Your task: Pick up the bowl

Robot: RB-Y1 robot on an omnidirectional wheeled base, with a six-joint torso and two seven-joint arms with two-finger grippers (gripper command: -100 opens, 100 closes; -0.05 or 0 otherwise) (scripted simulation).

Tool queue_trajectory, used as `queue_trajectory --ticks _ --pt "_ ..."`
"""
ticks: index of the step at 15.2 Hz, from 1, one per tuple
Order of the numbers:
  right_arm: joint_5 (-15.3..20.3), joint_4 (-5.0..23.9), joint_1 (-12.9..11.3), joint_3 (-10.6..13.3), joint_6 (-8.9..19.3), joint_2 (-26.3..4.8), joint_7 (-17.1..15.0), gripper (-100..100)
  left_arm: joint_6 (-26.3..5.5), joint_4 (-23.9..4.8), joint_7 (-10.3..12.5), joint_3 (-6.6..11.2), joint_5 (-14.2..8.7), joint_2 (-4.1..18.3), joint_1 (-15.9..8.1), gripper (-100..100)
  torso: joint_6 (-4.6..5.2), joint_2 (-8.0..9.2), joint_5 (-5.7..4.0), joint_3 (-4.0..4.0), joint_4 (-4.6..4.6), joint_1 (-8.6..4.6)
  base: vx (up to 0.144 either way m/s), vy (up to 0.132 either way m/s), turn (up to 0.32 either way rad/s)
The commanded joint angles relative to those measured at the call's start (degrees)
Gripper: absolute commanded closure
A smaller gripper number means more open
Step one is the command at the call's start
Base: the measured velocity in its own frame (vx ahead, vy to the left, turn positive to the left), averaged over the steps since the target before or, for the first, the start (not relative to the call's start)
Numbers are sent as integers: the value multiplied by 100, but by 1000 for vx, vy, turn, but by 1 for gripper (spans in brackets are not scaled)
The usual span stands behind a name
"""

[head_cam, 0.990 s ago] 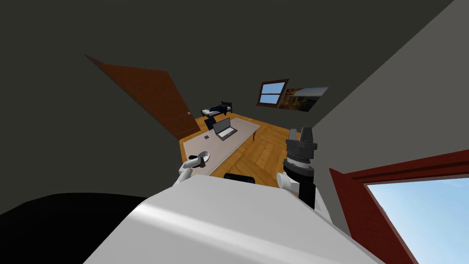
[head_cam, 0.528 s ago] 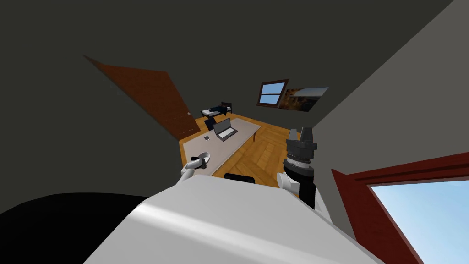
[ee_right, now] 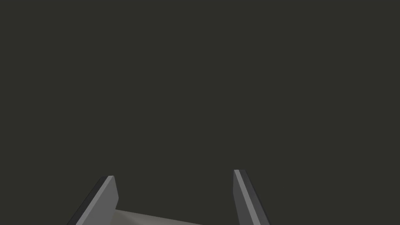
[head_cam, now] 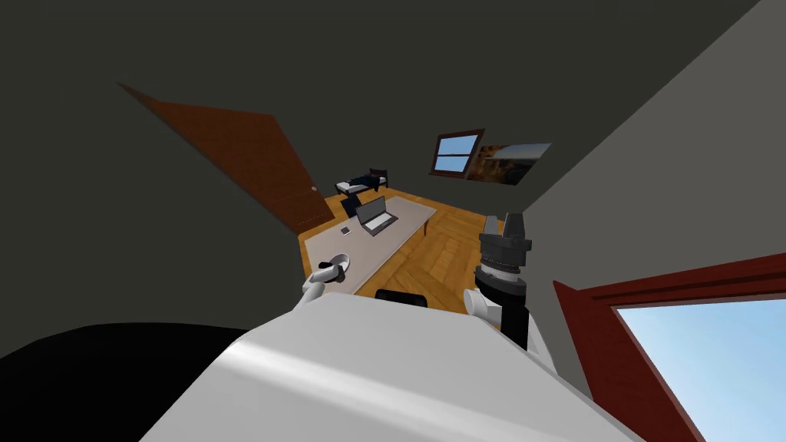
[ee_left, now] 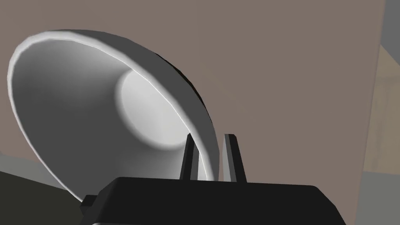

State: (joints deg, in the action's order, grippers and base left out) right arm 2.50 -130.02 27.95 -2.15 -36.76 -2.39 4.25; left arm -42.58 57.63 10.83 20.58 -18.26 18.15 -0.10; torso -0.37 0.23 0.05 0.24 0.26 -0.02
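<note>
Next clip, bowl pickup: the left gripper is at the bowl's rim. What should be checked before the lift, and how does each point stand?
1. Left gripper astride the rim of the bowl: ok, one finger inside, one outside.
2. Fingers pressed on the bowl's wall: ok, narrow gap.
3. Bowl empty: ok.
4. Bowl clear of the table: cannot tell.
5. Laptop apart from the bowl: ok, farther along the table.
6. Right gripper out of the way: ok, open, raised on the right.

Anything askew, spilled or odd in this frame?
Only the bowl: the left end effector pinches it by one thin rim wall, so nearly all of it hangs off to one side, over the table's near end. It is empty; nothing spilled. The right end effector is open.
</note>
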Motion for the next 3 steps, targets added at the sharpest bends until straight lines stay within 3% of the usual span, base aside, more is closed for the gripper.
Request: queue_trajectory --ticks 1,2,3 --pt "0 0 0 0 0 0 0 0 -167 196 61 40 -7 25 37 100 0 0 0 0 0 0 -43 -49 11" --pt "0 0 0 0 0 0 0 0 -267 287 66 58 -27 57 49 100 2 4 -3 3 1 -7 -46 -56 -16" --pt "0 0 0 0 0 0 0 0 -159 203 58 40 -8 25 39 100 4 7 -7 5 3 -14 -27 -34 -5"
